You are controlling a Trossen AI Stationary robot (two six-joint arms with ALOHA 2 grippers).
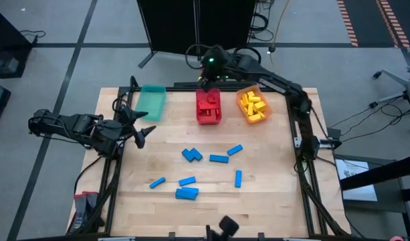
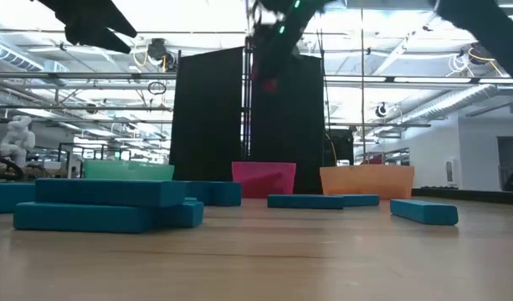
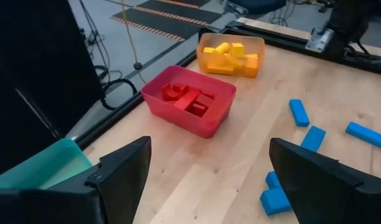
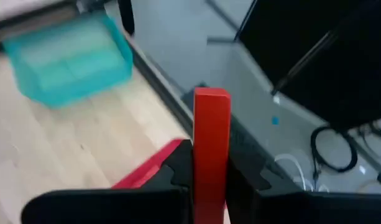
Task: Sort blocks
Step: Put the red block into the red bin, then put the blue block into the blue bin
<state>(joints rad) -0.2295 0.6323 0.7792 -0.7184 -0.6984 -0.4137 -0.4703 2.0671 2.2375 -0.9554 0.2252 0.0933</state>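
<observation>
Right pincer (image 4: pixel 210 180) clamped on a red block (image 4: pixel 211 146), held upright above the far edge of the red bin (image 1: pixel 209 107), which already has red blocks in it. Left pincer (image 1: pixel 139 124) spread wide, empty, over the left tabletop (image 1: pixel 265 201) edge near the teal bin (image 1: pixel 150 102). Yellow blocks (image 1: pixel 253 106) sit in the orange bin (image 1: pixel 241 95) far right; blue blocks (image 1: pixel 192 155) lie scattered mid-tabletop.

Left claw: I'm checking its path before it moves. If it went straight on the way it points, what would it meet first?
Probably the red bin, ahead between the open left claw's fingers across bare table; depth is uncertain.
</observation>
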